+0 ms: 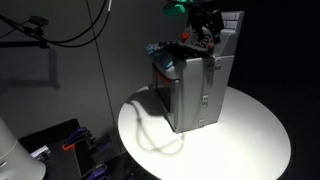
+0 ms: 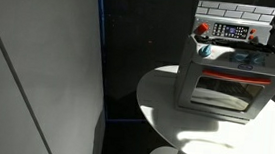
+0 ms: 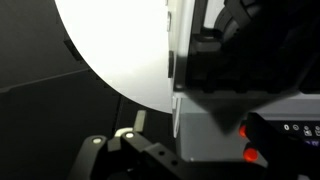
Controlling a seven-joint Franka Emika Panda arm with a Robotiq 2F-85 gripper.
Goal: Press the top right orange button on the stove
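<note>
The small grey stove [image 1: 195, 95] stands on a round white table [image 1: 255, 135]. In an exterior view its front door [image 2: 226, 93] faces the camera, below the pale tiled back panel [image 2: 229, 10] and the dark control strip [image 2: 232, 32] with an orange-red button [image 2: 203, 30] at its left end. My gripper [image 1: 206, 32] hangs over the stove's top, near the back panel. The wrist view shows the stove's grey side [image 3: 205, 135], two glowing orange buttons [image 3: 247, 142] and part of a dark gripper finger [image 3: 130, 158]. The fingertips are not clearly visible.
The white table's edge [image 3: 110, 85] curves over a dark floor. A pale wall panel [image 2: 38, 68] stands beside the table. Black cables [image 1: 70, 35] hang at the back, and purple clamps and small items lie on the black stand by my base.
</note>
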